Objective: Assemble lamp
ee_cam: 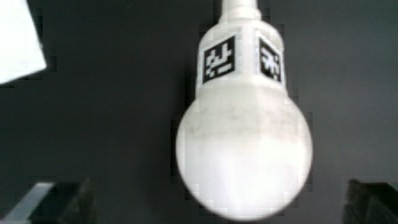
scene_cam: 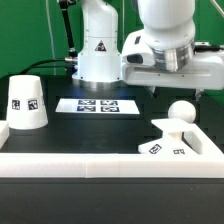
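The white bulb [ee_cam: 246, 130] fills the middle of the wrist view, its round end nearest the gripper. Its narrow neck carries black-and-white tags [ee_cam: 237, 58] and points away. My gripper [ee_cam: 214, 205] is open, with one dark finger [ee_cam: 54, 200] on each side of the bulb's round end, not touching it. In the exterior view the gripper [scene_cam: 180, 92] hangs just above the bulb [scene_cam: 180, 112] at the exterior view's right. The flat angular base [scene_cam: 178, 140] with square tags lies right beside the bulb. The cone shade [scene_cam: 27, 102] stands far off at the exterior view's left.
The marker board [scene_cam: 99, 105] lies on the black table in the middle. The white robot pedestal [scene_cam: 98, 45] stands behind it. A white wall [scene_cam: 90, 166] runs along the front edge. A white corner [ee_cam: 18, 45] shows in the wrist view.
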`<action>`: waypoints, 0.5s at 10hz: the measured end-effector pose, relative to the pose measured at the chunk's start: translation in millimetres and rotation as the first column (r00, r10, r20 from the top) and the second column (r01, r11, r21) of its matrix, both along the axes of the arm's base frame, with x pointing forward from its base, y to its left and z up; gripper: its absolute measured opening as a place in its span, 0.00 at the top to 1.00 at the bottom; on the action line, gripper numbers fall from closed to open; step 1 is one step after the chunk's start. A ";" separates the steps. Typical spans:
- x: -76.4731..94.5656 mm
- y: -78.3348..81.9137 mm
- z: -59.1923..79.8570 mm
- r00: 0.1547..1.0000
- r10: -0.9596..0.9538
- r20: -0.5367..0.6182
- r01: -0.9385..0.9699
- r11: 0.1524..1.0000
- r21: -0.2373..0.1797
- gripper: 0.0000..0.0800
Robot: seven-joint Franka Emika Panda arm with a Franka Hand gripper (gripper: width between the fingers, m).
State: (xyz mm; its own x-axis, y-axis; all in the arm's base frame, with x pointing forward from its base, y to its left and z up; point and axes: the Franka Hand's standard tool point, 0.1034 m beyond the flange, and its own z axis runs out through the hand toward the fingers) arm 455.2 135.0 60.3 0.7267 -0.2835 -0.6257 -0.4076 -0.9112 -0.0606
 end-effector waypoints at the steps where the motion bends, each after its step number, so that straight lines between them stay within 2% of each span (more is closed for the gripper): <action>1: -0.1 1.0 -3.3 0.999 0.005 -0.040 -0.005 1.000 0.012 0.13; 3: -0.8 5.6 -9.1 0.990 0.022 -0.137 -0.016 0.999 0.041 0.13; 5: -0.3 13.1 -9.8 0.991 0.026 -0.132 -0.021 0.999 0.037 0.13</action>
State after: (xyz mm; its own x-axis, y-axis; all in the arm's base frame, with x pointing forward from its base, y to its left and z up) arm 455.0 148.2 50.5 0.6427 -0.2431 -0.7266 -0.3930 -0.9187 -0.0402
